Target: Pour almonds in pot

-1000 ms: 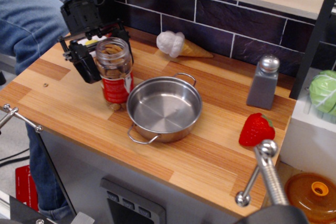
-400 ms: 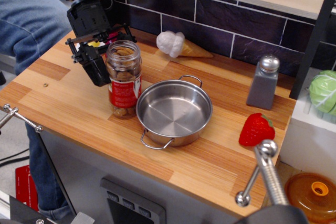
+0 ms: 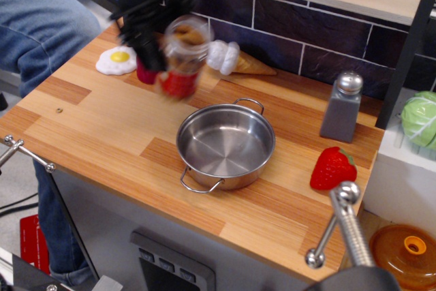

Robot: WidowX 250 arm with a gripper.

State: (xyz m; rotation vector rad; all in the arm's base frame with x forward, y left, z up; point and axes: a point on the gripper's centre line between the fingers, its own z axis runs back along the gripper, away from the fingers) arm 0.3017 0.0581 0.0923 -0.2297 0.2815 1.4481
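Observation:
My gripper [image 3: 163,49] is shut on the clear jar with the red label [image 3: 182,59] and holds it in the air, above and to the left of the pot, tilted a little. The jar is blurred by motion. Brown almonds [image 3: 191,34] show through the glass near its top. The pot [image 3: 225,143] is a shiny steel pan with two wire loop handles. It stands empty on the wooden counter [image 3: 102,134], below and to the right of the jar.
A fried egg toy [image 3: 116,60] lies at the back left. An ice cream cone toy [image 3: 235,59] lies behind the pot. A grey shaker [image 3: 340,107] and a red strawberry [image 3: 332,168] stand to the right. A person in jeans [image 3: 41,25] is at the left.
My gripper has lifted the jar off the counter, up and slightly right. Before that the jar pushed the pot a little to the right. The fried egg toy now shows.

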